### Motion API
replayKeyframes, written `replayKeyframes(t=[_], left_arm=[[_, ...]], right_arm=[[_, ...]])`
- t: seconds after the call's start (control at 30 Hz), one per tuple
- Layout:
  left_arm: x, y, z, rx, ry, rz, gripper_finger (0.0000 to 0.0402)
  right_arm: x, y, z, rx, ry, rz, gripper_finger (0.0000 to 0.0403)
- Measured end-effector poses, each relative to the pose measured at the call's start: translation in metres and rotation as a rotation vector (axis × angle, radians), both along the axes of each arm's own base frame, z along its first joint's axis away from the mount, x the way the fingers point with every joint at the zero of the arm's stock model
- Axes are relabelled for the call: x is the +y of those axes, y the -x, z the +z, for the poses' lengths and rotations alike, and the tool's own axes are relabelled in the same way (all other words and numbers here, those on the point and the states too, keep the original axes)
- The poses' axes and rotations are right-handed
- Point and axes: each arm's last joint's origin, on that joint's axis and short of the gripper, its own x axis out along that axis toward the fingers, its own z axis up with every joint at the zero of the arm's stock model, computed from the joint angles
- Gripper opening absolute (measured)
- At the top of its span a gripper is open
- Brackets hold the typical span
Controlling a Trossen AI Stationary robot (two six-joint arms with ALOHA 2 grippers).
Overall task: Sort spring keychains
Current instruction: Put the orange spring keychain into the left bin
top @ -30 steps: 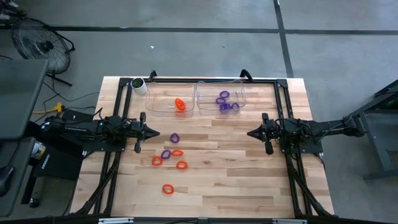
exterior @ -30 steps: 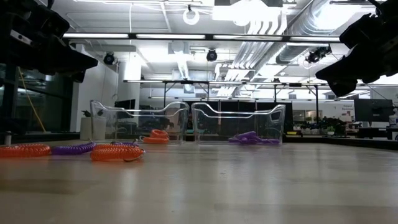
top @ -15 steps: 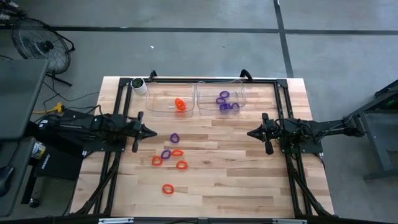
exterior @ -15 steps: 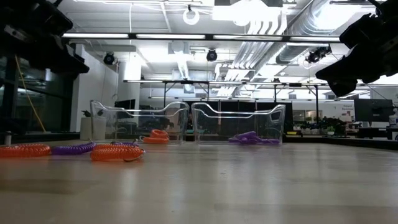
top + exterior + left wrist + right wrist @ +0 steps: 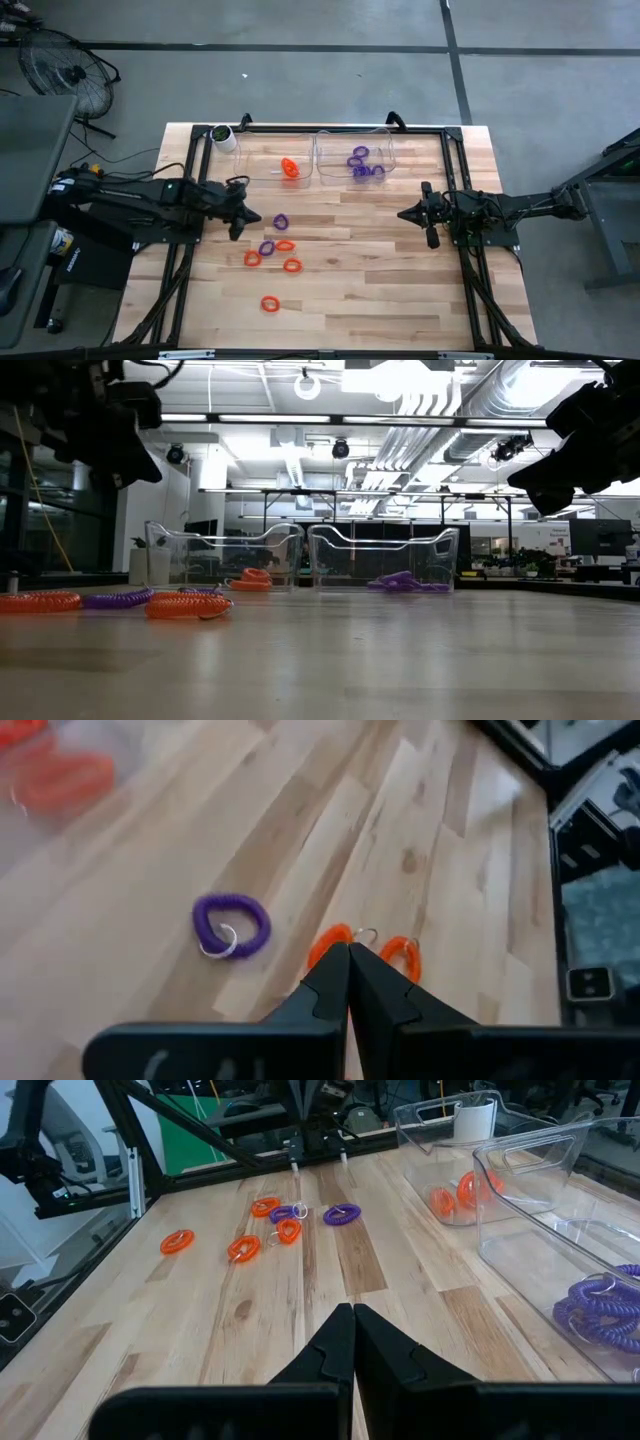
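Four orange keychains [image 5: 269, 304], two purple [image 5: 281, 221].

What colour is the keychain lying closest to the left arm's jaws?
Purple; that spring keychain shows best in the left wrist view.

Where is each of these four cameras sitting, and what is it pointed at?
High view: overhead, straight down on table, both arms.
Low view: tabletop height, facing bins and room; arms enter from above.
Left wrist view: past shut left gripper at purple keychain.
Right wrist view: past shut right gripper across table.
Shared: that purple keychain also shows from overhead.
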Motion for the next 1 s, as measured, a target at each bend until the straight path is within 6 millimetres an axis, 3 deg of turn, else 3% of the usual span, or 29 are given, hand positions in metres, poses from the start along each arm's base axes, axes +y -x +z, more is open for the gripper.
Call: replayKeyframes(t=[0.27, 0.5, 0.77, 1.0], left_arm=[[-0.004, -0.017, 0.018, 0.194, 0.115, -0.024, 0.0003], [-0.005, -0.026, 0.028, 0.466, 0.203, 0.081, 0.0003], [-0.011, -0.033, 0.016, 0.653, 0.297, 0.144, 0.0003], [-0.028, -0.041, 0.001, 0.740, 0.203, 0.068, 0.0003]], right_arm=[[0.000, 0.000, 0.000, 0.000, 0.000, 0.000, 0.0000], [0.000, 0.000, 0.000, 0.000, 0.000, 0.000, 0.0000], [0.000, 0.000, 0.000, 0.000, 0.000, 0.000, 0.0000], [0.000, 0.000, 0.000, -0.001, 0.000, 0.000, 0.0000]])
